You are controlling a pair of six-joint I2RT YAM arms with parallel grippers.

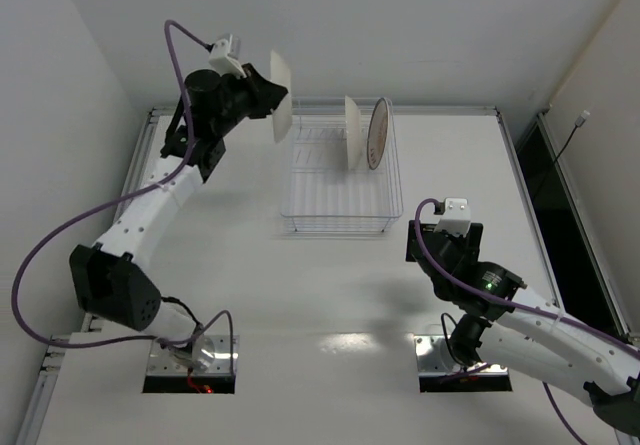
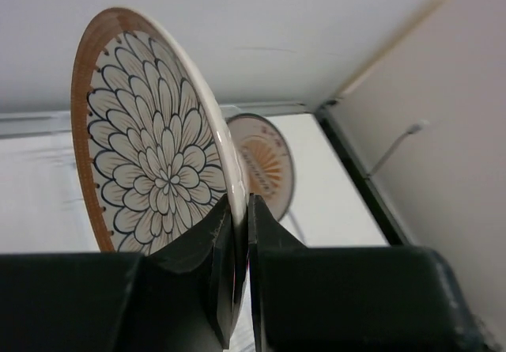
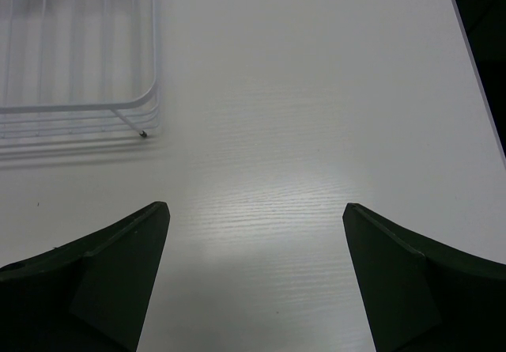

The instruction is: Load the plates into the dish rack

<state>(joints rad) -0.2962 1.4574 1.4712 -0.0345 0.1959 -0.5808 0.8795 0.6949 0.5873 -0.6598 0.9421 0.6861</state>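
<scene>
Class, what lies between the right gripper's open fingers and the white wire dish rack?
Nothing but bare white tabletop; the right wrist view shows that stretch between the right gripper and the white wire dish rack.

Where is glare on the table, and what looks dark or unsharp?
Top external view: a bright glare patch on the table, low in the frame. Right wrist view: pale glare ahead of the open right claw, which shows nearly black; dish rack slightly soft. Left wrist view: held plate sharp, left claw dark.
</scene>
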